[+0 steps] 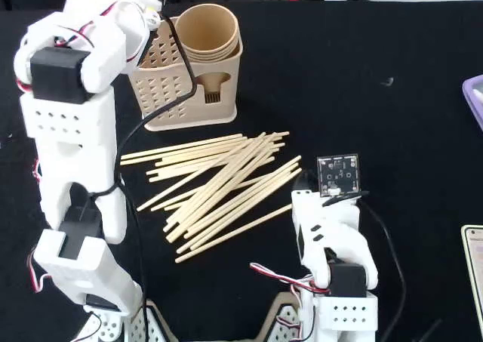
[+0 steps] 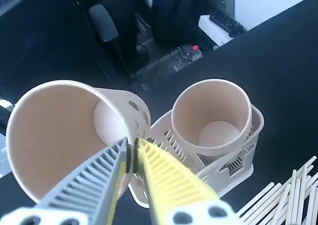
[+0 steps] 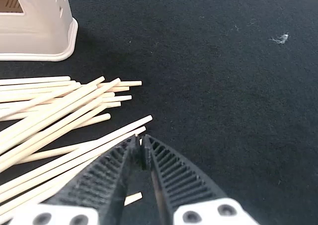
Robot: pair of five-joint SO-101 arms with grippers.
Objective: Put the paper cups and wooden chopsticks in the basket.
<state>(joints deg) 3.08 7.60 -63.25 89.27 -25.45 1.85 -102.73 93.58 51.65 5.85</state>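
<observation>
Basket (image 1: 219,104) left side hidden behind left arm (image 1: 79,70) (high view); chopsticks (image 3: 49,111) cut by edge.

High cam overlooks table (image 1: 362,93); wrist cams close-up, all share basket (image 1: 177,93).

Beige perforated basket (image 1: 229,85), tan paper cup (image 2: 49,135), black table (image 1: 377,168)

— Where are the paper cups (image 1: 207,31) sitting?
— The tan ones are nesting upright inside the beige perforated basket (image 1: 189,100). One more cup (image 2: 54,135) is hanging tilted, raised just beside it.
— And the chopsticks (image 1: 219,187)?
— They are lying in a loose, crisscrossed pile in front of the basket.
</observation>
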